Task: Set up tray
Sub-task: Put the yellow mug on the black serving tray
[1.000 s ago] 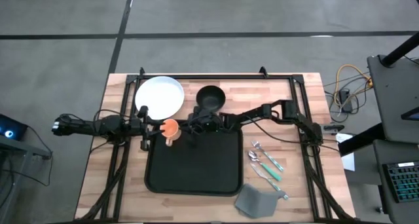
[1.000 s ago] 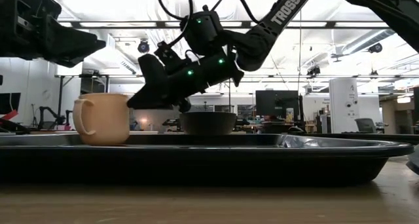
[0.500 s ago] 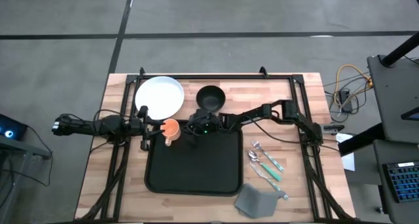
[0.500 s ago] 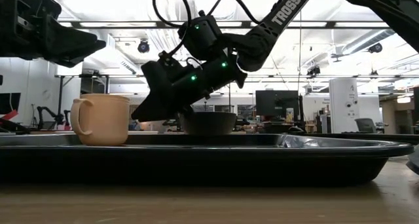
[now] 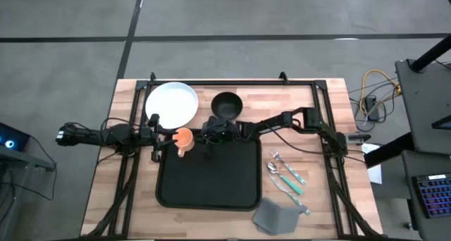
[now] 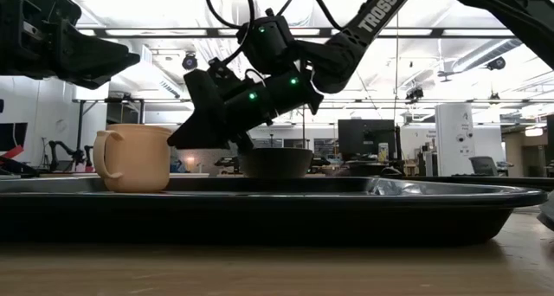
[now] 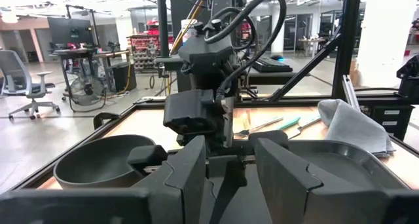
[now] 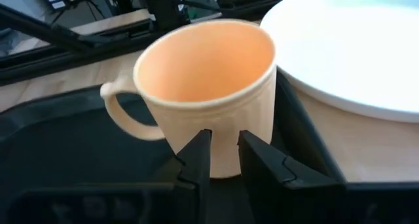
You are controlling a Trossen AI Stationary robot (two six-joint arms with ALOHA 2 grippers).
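Note:
The black tray (image 5: 211, 177) lies in the middle of the table. An orange mug (image 5: 182, 137) stands upright in its far-left corner, handle toward the near edge. My right gripper (image 8: 224, 152) reaches in from the table's right, slanting down, its fingers parted by a narrow gap, their tips right at the mug's wall (image 8: 216, 145). In the low view the right gripper (image 6: 177, 140) hangs just beside the mug (image 6: 138, 157). My left gripper (image 5: 159, 137) is open, raised above the table on the mug's left, and touches nothing. My right gripper has its fingertips (image 8: 196, 155) right at the upper side wall of the mug, coming from the table's right and slanting down. Whether they touch the mug I cannot tell. The mug stands upright on the tray floor.
A round white plate (image 5: 171, 104) and a black bowl (image 5: 226, 105) sit on the wood just beyond the tray's far rim. Cutlery with green handles (image 5: 285, 176) and a grey cloth (image 5: 275, 214) lie to the tray's right. Most of the tray floor is bare.
My right gripper tipped down toward the tray floor beside the mug, then rose back to about its earlier height. The left arm kept still.

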